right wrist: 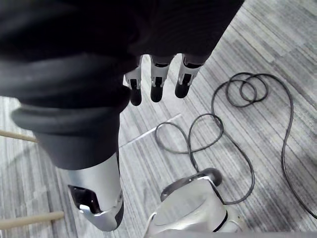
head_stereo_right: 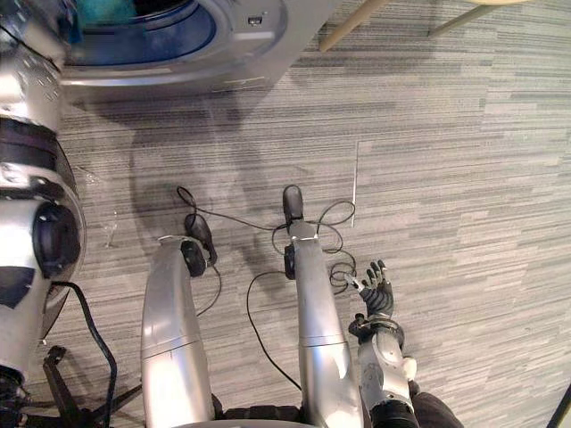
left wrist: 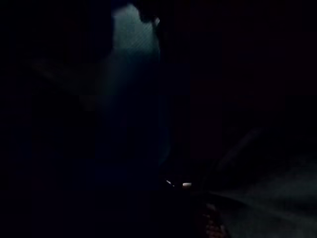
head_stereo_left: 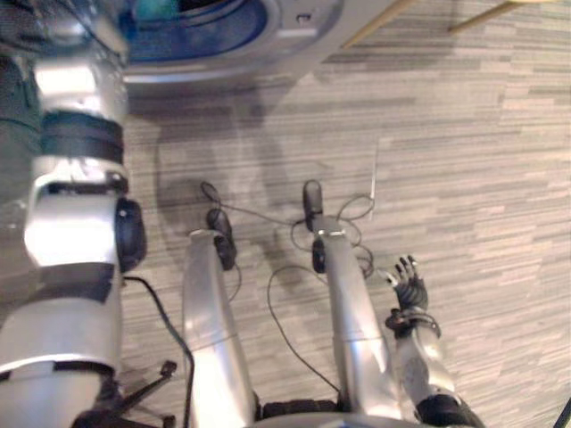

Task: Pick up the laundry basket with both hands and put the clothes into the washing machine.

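Hanging relaxed and empty, the right hand [head_stereo_right: 377, 296] is well apart from the washing machine [head_stereo_right: 245, 45] ahead; the left hand's state cannot be told.

Left arm [head_stereo_left: 76, 223] coming up big: silver-grey shells, black bands across them, a round dark cap at the joint. Now the right robot hand [head_stereo_right: 378, 299]: silver fingers [right wrist: 158, 77], dark tips, and a dark ribbed cover [right wrist: 74, 99] behind them.
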Robot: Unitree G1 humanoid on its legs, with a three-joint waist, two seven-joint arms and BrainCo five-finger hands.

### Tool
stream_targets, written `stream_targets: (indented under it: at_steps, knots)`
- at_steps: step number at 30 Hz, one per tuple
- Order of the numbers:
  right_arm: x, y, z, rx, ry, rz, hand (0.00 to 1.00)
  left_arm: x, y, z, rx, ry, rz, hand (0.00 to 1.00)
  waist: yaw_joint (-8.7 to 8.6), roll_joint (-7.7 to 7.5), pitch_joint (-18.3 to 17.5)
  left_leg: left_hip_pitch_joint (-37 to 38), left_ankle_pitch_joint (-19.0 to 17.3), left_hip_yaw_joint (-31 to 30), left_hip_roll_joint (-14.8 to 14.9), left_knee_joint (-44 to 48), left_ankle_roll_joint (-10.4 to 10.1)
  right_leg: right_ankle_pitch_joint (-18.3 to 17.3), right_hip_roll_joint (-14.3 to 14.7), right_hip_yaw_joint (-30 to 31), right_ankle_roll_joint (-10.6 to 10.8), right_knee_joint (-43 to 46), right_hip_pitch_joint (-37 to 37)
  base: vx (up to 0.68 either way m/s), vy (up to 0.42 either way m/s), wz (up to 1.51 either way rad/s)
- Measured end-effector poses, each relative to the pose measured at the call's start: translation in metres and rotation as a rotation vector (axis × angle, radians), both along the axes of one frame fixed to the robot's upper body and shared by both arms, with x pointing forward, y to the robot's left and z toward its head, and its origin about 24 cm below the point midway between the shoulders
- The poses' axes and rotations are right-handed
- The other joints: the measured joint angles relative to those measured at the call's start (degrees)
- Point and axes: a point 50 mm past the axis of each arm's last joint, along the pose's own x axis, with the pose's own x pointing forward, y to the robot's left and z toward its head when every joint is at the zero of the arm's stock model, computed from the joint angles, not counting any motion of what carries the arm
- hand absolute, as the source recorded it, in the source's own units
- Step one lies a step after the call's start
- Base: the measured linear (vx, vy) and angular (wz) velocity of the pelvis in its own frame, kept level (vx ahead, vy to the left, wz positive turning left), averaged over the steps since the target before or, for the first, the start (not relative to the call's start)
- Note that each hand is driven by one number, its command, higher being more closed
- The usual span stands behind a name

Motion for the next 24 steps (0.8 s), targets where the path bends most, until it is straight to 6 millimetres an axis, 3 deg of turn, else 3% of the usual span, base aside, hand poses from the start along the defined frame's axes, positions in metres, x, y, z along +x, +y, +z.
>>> stream_targets:
  at_steps: [3,10,11,15,20,24]
  knots:
    - [-0.004,-0.001,-0.003,0.011,0.006,-0.008,0.0,-0.017,-0.004,0.031,0.087,-0.074,0.077,1.0,0.01,0.02,0.01,-1.56,0.0,-0.08,0.33,0.68,0.0,0.55,0.31,0.0,0.07,-0.21,-1.29,0.01,0.047,-0.1]
    - [-0.009,-0.002,-0.005,0.015,-0.001,-0.012,0.0,-0.031,-0.015,0.053,0.21,-0.128,0.225,1.0,-0.06,0.58,0.36,-3.95,0.1,-0.08,1.23,1.73,0.23,2.78,0.86,0.08,0.65,-2.94,-2.11,0.0,0.073,-0.15]
    - [-0.011,-0.002,-0.006,0.025,0.003,-0.018,0.0,-0.036,-0.013,0.058,0.22,-0.142,0.25,0.0,-0.1,0.58,0.36,-4.45,0.12,-0.1,1.28,1.93,0.27,3.0,0.89,0.06,0.59,-3.02,-2.51,0.0,0.056,-0.08]
    - [-0.015,-0.003,-0.01,0.03,0.02,-0.027,0.0,-0.042,-0.001,0.061,0.234,-0.148,0.342,0.0,-0.2,0.59,0.37,-5.12,0.13,-0.09,1.44,2.29,0.29,3.38,1.02,0.0,0.4,-2.94,-3.34,0.01,0.039,-0.06]
    - [-0.017,-0.003,-0.013,0.033,0.033,-0.03,0.0,-0.044,-0.001,0.062,0.271,-0.149,0.394,0.0,-0.23,0.59,0.37,-5.36,0.11,-0.15,1.44,2.57,0.31,3.38,0.91,-0.17,0.4,-2.81,-3.52,0.02,0.044,-0.01]
    - [-0.017,-0.003,-0.013,0.033,0.032,-0.031,0.0,-0.056,-0.002,0.077,0.265,-0.201,0.423,0.0,-0.16,0.63,0.4,-8.12,0.11,-1.12,1.35,3.99,0.32,3.39,0.58,-1.23,0.36,-1.26,-5.92,0.02,0.043,-0.01]
